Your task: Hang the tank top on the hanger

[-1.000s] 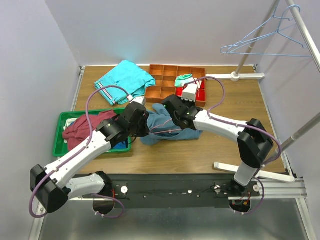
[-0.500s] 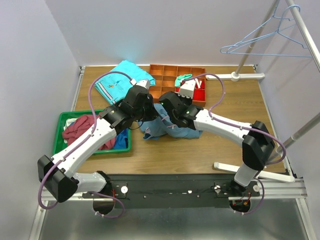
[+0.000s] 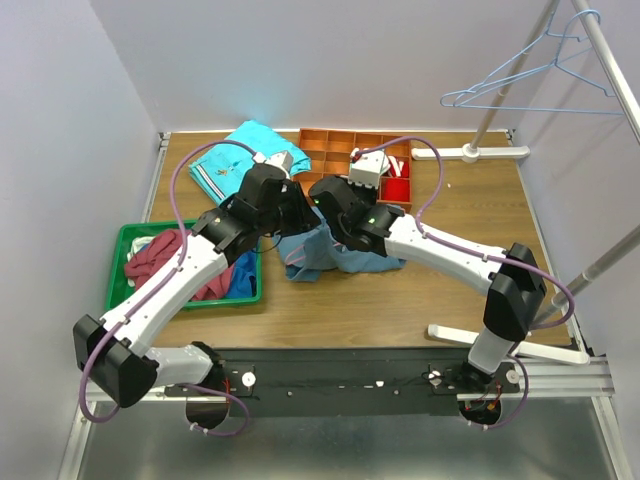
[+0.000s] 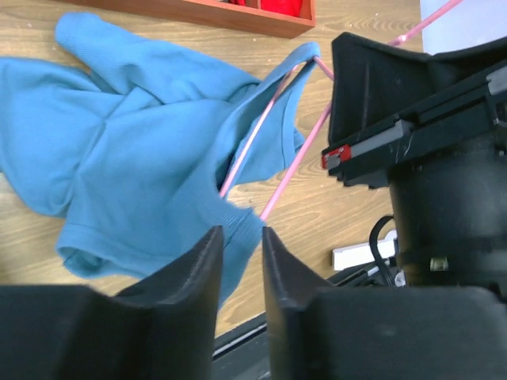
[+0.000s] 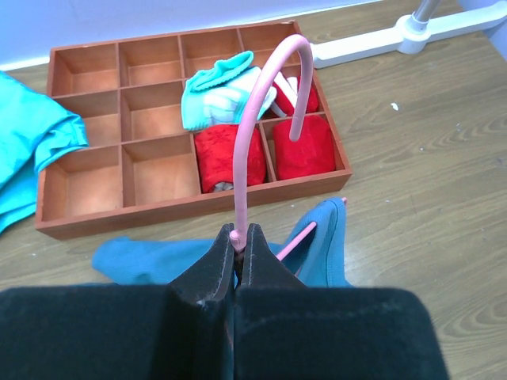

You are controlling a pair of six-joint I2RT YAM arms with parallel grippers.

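The steel-blue tank top (image 3: 322, 256) lies bunched on the wooden table between my two arms. The pink wire hanger (image 4: 252, 136) runs inside it, one arm through a strap. My right gripper (image 5: 240, 230) is shut on the hanger's neck, and the hook (image 5: 255, 111) rises in front of it. My left gripper (image 4: 238, 232) is nearly closed on a fold of the tank top's edge (image 4: 135, 150), close beside the right gripper. In the top view the left gripper (image 3: 290, 218) and right gripper (image 3: 331, 206) meet over the cloth's far edge.
An orange compartment tray (image 3: 322, 160) with red and white-green socks stands just behind. A turquoise shirt (image 3: 232, 158) lies back left. A green bin (image 3: 125, 262) holds a maroon shirt. A light blue hanger (image 3: 520, 85) hangs on the rack at the right, whose white feet (image 3: 495, 152) rest on the table.
Both grippers have moved toward the far side of the table, drawing the tank top and hanger with them. The cloth has bunched closer to the orange tray.
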